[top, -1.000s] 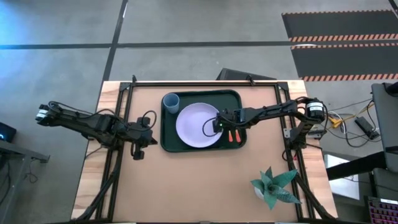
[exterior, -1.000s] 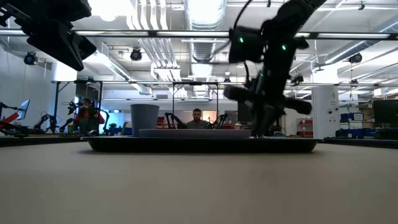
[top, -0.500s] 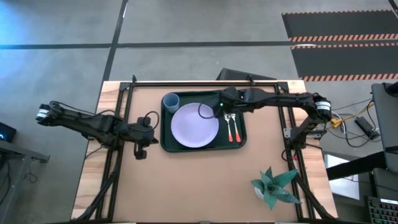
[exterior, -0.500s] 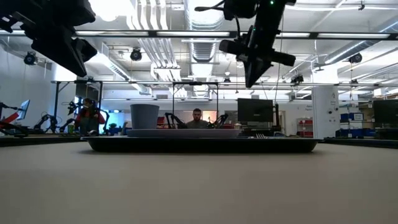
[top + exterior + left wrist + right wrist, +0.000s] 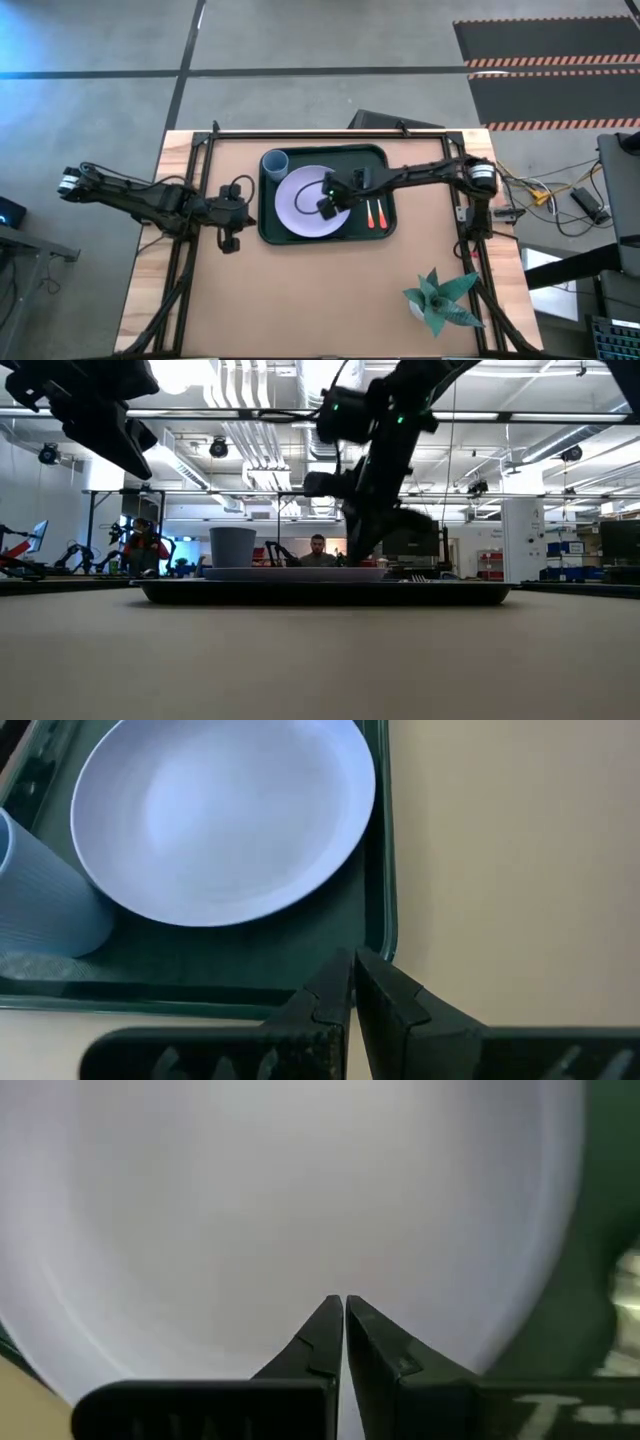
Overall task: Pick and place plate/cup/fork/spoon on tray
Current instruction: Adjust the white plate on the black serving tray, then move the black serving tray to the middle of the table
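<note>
Since all four task items already sat on the large dark green rectangular tray [image 5: 268, 232] w/ raised rim, the job looked essentially done, and neither arm carried anything. The round pale lavender-white plate [image 5: 295, 205] lay in the tray's middle, the small round blue cup [image 5: 275, 162] stood just beside it at the far left corner, and the small fork [image 5: 370, 212] and small spoon [image 5: 380, 213], both silver-headed w/ orange-red handles, lay side by side along the right edge. From above I couldn't say for sure which of the two was which; the nearer-plate one I took for the fork.

The right gripper [image 5: 327, 203] was above the plate's right part, fingers pressed together on nothing; the right wrist view showed the closed tips [image 5: 343, 1320] over bare plate. Probably empty b/c its cargo was down, and moving quickly further in over the plate. The left gripper [image 5: 230, 240] waited just off the tray's left edge, above the table, fingers [image 5: 350, 990] also pinched shut and empty, kept clear so as not to crowd the tray.

The light brown wooden tabletop [image 5: 300, 300] carried a black frame round its edges and a green spiky potted plant [image 5: 438, 298] near the front right corner, well apart from the tray. Beyond: grey concrete floor, striped mats. The low view showed a lab w/ ceiling ducts and a person [image 5: 317, 550] seated far behind the tray.
</note>
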Available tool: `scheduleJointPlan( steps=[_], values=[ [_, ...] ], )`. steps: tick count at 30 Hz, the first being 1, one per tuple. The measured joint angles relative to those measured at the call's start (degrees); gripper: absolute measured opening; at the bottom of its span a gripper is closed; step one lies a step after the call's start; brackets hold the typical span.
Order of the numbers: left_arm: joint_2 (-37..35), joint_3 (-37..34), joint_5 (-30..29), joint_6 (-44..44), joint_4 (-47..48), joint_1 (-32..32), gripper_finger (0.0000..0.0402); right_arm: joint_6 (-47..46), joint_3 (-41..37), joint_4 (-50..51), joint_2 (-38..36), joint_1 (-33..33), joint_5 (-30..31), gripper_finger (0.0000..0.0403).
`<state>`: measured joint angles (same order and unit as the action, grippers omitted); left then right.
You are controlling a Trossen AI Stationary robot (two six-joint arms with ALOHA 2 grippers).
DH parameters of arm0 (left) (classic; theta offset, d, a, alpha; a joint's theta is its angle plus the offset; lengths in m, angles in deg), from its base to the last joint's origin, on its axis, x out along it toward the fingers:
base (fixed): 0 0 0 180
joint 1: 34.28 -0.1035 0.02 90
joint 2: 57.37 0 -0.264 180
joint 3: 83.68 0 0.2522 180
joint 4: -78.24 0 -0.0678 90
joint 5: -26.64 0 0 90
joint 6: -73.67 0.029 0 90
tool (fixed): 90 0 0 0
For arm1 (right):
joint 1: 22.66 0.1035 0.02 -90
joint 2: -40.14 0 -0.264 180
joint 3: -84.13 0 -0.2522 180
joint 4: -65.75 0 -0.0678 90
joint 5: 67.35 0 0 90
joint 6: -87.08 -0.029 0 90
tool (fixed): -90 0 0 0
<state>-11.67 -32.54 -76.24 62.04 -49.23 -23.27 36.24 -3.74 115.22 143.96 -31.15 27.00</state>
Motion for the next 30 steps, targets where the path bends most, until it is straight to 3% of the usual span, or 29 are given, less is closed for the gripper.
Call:
scheduleJointPlan(
  steps=[7,17,25,30],
  values=[
    [0.0,0.0,0.0,-0.1,-0.2,0.0,0.0,0.9,0.1,1.4,3.7,0.0,-3.4,0.0008],
    [0.0,-0.1,0.0,-0.2,-0.4,-0.1,0.0,0.8,0.1,8.2,1.3,0.0,-3.2,0.0008],
    [0.0,-0.2,-0.3,-0.1,-0.6,-0.1,0.0,4.0,1.5,7.2,-4.4,-1.0,5.0,0.0008],
    [0.0,-0.2,-1.5,-0.1,-0.6,-0.2,0.0,10.1,5.1,6.1,-8.1,-6.9,7.9,0.0008]
  ],
)
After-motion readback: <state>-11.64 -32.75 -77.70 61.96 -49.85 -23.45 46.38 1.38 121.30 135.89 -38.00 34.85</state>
